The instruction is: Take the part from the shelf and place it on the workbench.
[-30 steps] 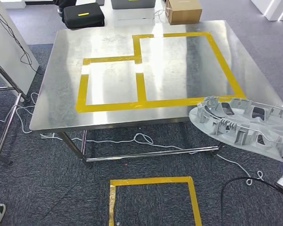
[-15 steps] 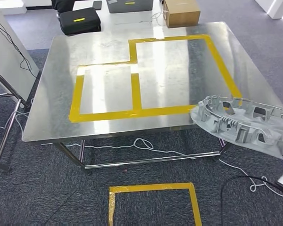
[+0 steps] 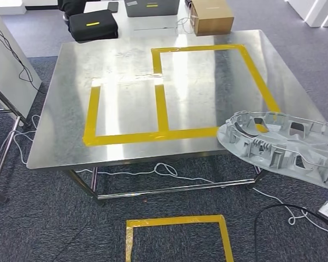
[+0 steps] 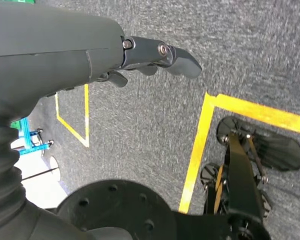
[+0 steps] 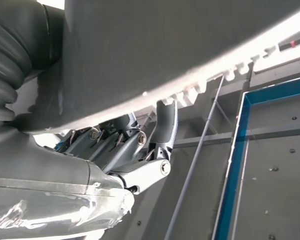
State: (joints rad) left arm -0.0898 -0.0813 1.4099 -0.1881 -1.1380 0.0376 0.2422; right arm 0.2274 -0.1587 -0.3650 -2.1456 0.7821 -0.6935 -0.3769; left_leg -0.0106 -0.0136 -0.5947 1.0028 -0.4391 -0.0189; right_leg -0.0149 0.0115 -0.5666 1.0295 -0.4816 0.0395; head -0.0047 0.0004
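A large grey ribbed part (image 3: 277, 147) hangs at the right of the head view, its near-left end over the workbench's front right corner. In the right wrist view my right hand (image 5: 141, 150) holds that part (image 5: 160, 50) from below, its fingers curled up against the toothed edge. The steel workbench (image 3: 71, 109) stands ahead, marked with two yellow tape rectangles (image 3: 162, 109). My left hand (image 4: 141, 55) hangs over the carpet with its fingers stretched out and nothing in it.
Behind the workbench lie a black case (image 3: 92, 24) and a cardboard box (image 3: 211, 15). A white board on a metal stand (image 3: 10, 60) is at the left. White cables (image 3: 166, 166) run under the table. A yellow taped square (image 3: 176, 234) marks the carpet in front.
The whole picture has shifted a little as the camera moved; the workbench now sits slightly lower and nearer. The part stays at the right, still held.
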